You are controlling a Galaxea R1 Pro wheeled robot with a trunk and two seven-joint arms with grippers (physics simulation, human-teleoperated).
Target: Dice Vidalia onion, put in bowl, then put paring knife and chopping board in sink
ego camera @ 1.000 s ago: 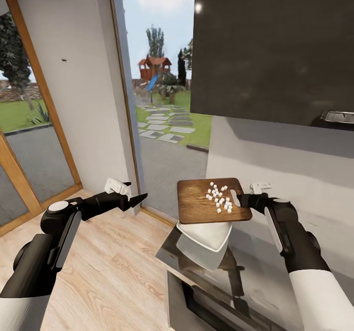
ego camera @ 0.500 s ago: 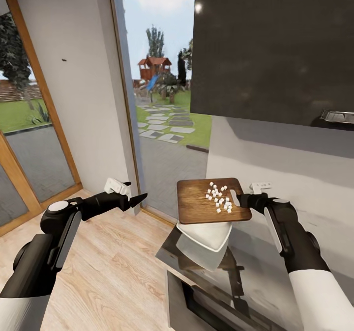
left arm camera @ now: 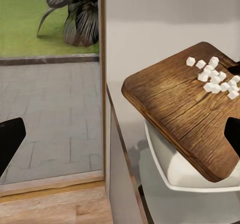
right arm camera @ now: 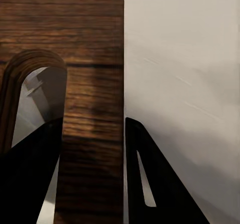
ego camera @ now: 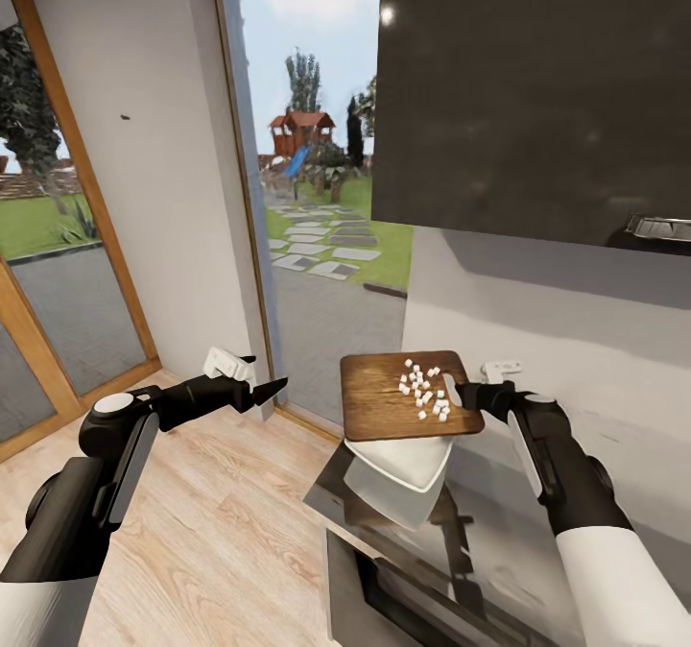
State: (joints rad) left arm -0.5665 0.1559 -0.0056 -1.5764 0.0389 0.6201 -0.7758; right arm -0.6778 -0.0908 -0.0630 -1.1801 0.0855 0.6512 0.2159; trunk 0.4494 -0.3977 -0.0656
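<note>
So the right pincer (ego camera: 463, 394) is clamped on the handle end of the chopping board (ego camera: 384, 399), one finger (right arm camera: 30, 174) poking through the slot and the other finger (right arm camera: 155, 184) on the outside edge, which you can see nicely in the right wrist view. The board is held up in the air, tilted a bit, right over the white bowl (ego camera: 398, 460), and it covers most of the bowl from the head camera. The bowl sits at the end corner of the tabletop (ego camera: 499, 541), the corner closest to the big glass door (ego camera: 307, 205). The diced onion (ego camera: 422, 393) is a loose pile of little white cubes lying on the board, bunched toward the handle end near the right pincer. In the left wrist view you get the same thing from the side: board (left arm camera: 185, 104) hovering above the bowl (left arm camera: 180, 169), cubes (left arm camera: 215, 79) on the far part of it. The left pincer (ego camera: 264, 388) hangs out over the wood floor (ego camera: 211, 532), well apart from the tabletop, holding nothing, and its fingers are spread wide apart. Dark upper cabinet (ego camera: 537, 90) on the wall above, garden with a playhouse (ego camera: 300, 133) outside.
</note>
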